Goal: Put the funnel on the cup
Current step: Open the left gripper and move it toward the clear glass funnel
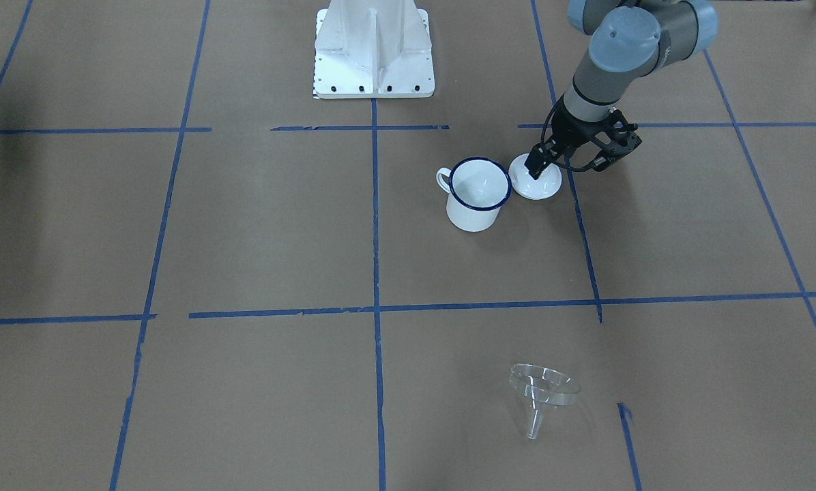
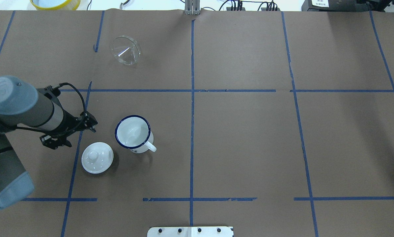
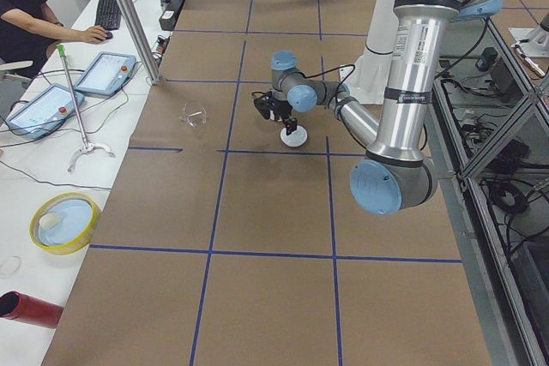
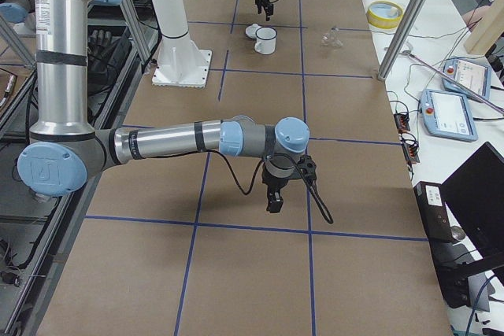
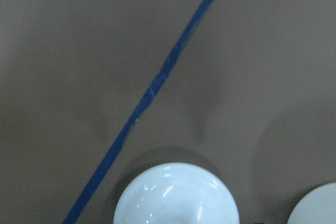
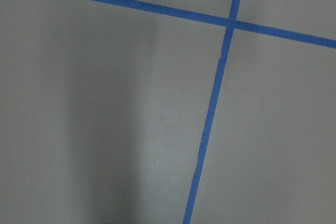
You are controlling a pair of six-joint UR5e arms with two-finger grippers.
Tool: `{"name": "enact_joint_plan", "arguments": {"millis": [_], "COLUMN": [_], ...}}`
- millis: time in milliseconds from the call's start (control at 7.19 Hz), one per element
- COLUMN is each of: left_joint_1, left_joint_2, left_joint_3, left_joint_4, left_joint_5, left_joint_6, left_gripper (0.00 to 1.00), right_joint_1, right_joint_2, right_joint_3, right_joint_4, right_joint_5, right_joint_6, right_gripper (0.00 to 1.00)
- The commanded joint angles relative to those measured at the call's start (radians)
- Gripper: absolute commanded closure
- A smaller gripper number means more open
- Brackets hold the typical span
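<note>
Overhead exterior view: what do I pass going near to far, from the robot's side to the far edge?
Base plate → white lid → cup → funnel.

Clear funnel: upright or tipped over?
Tipped: the small clear plastic funnel lies on its side, rim and spout both down on the brown-papered table.

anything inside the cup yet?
Nothing: the cup shows a bare white interior, mouth uncovered. The funnel lies apart on the table, the lid beside the cup. Nothing hides it.
</note>
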Motion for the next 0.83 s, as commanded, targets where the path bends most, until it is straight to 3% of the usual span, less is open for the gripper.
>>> {"name": "enact_joint_plan", "arguments": {"millis": [0, 139, 278, 556, 695], "left_joint_1": [-0.196, -0.23, -0.257, -0.254, -0.249], "left_joint_2": [-0.058, -0.133, -0.184, -0.219, -0.3], "left_joint_3": [0.037, 0.108, 0.206, 0.384, 0.519], "left_joint_4": [-0.031, -0.084, -0.234, -0.631, -0.742], "left_joint_5": [-0.004, -0.004, -0.002, 0.031, 0.165], "left_joint_6": [-0.001, -0.036, -0.138, -0.38, -0.472], "left_gripper": [0.13, 0.13, 0.13, 0.13, 0.13], "right_joint_1": [0.0, 0.0, 0.0, 0.0, 0.0], "right_joint_2": [0.0, 0.0, 0.0, 0.0, 0.0], "right_joint_3": [0.0, 0.0, 0.0, 0.0, 0.0], "right_joint_4": [0.0, 0.0, 0.0, 0.0, 0.0], "right_joint_5": [0.0, 0.0, 0.0, 0.0, 0.0], "right_joint_6": [-0.001, -0.001, 0.001, 0.001, 0.001], "right_gripper": [0.0, 0.0, 0.0, 0.0, 0.0]}}
